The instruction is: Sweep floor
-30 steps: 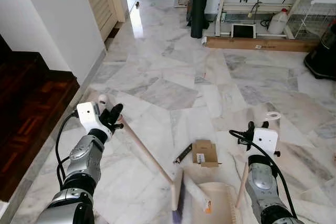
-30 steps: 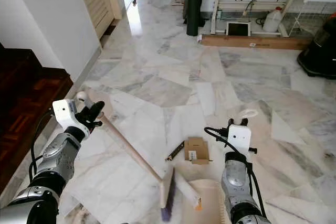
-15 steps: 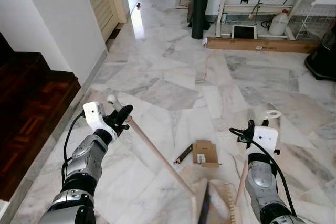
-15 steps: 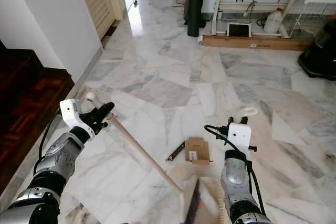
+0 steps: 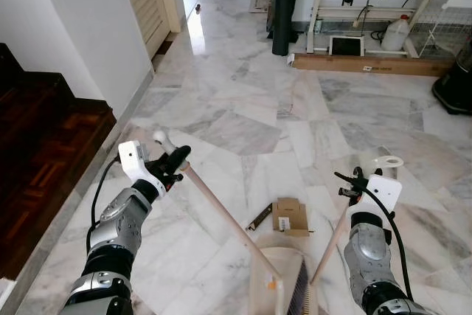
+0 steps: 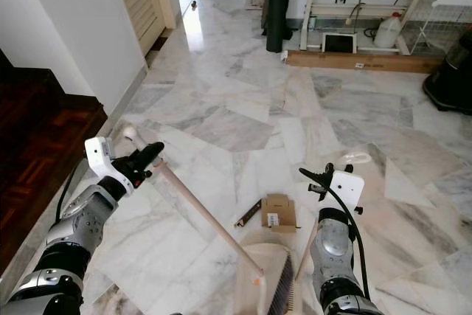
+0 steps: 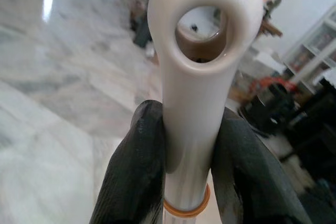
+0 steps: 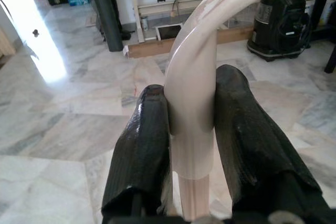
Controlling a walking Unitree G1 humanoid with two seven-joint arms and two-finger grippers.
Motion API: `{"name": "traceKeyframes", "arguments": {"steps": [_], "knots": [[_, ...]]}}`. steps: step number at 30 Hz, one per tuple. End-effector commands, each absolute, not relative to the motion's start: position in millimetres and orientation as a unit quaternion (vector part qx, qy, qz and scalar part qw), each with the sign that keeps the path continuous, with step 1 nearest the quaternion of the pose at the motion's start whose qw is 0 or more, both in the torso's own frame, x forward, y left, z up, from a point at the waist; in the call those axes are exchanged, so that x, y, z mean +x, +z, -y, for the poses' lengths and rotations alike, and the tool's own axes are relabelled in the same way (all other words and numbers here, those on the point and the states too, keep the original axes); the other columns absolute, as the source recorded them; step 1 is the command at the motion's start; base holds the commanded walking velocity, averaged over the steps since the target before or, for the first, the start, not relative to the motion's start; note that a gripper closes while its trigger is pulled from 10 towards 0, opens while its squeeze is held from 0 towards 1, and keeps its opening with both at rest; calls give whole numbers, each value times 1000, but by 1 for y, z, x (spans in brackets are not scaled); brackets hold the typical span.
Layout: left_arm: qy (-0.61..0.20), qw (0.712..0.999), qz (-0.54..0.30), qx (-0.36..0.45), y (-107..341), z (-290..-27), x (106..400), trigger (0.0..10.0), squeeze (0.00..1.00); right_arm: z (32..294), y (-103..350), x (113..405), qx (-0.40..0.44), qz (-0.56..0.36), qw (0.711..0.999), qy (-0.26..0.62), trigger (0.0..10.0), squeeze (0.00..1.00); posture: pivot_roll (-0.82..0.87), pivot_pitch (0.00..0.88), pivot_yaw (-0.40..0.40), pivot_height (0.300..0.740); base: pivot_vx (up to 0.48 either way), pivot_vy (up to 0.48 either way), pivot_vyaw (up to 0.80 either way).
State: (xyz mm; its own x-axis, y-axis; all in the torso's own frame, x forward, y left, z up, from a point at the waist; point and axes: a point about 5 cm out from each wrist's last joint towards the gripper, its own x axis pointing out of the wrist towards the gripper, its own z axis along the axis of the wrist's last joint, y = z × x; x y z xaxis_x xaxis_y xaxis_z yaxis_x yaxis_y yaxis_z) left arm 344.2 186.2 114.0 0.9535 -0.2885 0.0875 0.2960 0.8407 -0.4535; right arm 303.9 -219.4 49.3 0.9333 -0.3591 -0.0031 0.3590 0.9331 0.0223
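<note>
The left gripper [image 5: 174,161] is clamped on the cream plastic cap at the top of the broom handle [image 5: 221,210]; its black fingers [image 7: 134,177] press both sides of the cap just above an orange ring, below the round hanging hole. The right gripper [image 5: 354,181] is closed the same way around the curved cream top of the dustpan handle [image 5: 329,245], a pale wooden stick slanting down to the dustpan [image 5: 276,282].

Half a second ago the broom head [image 5: 299,296] stood nearer the middle of the pan mouth; its dark bristles now sit at the pan's right side, and the wooden broom handle runs down from the left gripper to the cream broom head at the pan. A second ago the head was still left of the pan on bare floor.

The flattened cardboard box [image 5: 289,216] with a small white label, too small to read, lies on the grey-veined marble floor [image 5: 243,108] just beyond the pan, and a thin dark strip [image 5: 259,217] lies beside it. A long flat carton [image 5: 361,66] bearing a white sticker lies by the far wall.
</note>
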Motion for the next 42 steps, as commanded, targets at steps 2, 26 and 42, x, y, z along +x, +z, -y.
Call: {"name": "traceKeyframes", "arguments": {"steps": [2,26,42], "knots": [[-126,962,74,-229,140,-195,344,10000,0,215,62,313,28,26,984,-176,10000,0,61,0,69,740,0,0,0],[-14,988,139,59,157,-190,335,10000,0,193,93,330,69,101,988,-91,10000,0,44,0,49,740,0,0,0],[-2,985,156,79,153,-177,337,10000,0,196,122,338,74,161,981,-84,10000,0,37,0,55,740,0,0,0]]}}
